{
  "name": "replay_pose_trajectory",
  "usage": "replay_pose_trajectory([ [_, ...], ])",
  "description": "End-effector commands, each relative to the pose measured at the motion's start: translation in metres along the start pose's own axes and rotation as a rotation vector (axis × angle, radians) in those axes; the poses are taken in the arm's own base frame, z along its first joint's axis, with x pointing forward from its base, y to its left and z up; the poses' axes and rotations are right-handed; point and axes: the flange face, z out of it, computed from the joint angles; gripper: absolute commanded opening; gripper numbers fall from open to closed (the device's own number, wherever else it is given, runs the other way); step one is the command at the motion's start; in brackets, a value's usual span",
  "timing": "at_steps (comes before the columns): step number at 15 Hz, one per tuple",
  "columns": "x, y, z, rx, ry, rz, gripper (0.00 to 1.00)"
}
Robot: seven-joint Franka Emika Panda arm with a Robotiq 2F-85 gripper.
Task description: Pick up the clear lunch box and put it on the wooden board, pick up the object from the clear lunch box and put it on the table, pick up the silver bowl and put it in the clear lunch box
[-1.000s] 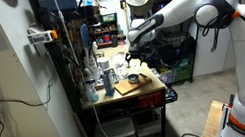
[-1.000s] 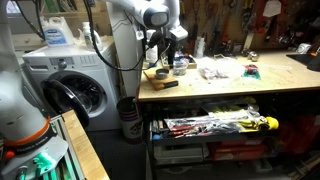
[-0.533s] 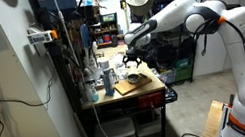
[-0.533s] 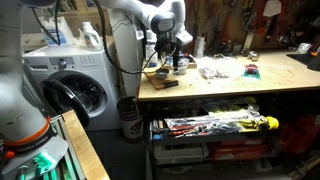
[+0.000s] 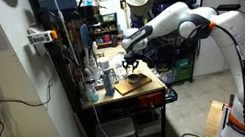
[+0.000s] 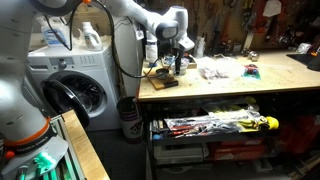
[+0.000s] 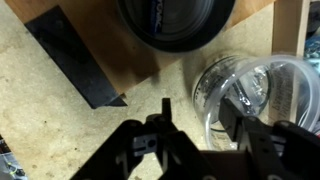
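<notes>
A cluttered workshop: one arm reaches over the table [image 5: 149, 87], its gripper [image 5: 135, 68] at the clear lunch box beside the wooden board [image 5: 126, 86]. In the side-on exterior view, the gripper [image 6: 178, 66] hangs low. In the wrist view, one clear lunch box [image 7: 255, 95] sits beside the wooden board [image 7: 140, 52], one dark round object [image 7: 175, 20] is on it, and the fingers are spread astride the box's rim.

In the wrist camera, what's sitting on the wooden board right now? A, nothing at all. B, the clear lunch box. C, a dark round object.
C: a dark round object rests on the wooden board, while the clear lunch box sits off it on the table.
</notes>
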Motion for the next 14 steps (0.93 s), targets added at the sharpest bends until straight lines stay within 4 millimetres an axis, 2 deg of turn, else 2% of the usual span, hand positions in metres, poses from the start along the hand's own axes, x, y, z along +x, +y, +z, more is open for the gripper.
replay_pose_trajectory([
  [1, 0.008, -0.003, 0.007, 0.035, -0.018, -0.016, 0.22],
  [3, 0.011, -0.002, 0.005, 0.053, -0.017, -0.034, 0.06],
  [4, 0.012, -0.002, 0.003, 0.063, -0.016, -0.041, 0.01],
  [10, 0.022, 0.012, -0.017, 0.16, -0.041, -0.106, 0.01],
  [14, 0.011, 0.01, -0.055, 0.218, -0.029, -0.195, 0.01],
])
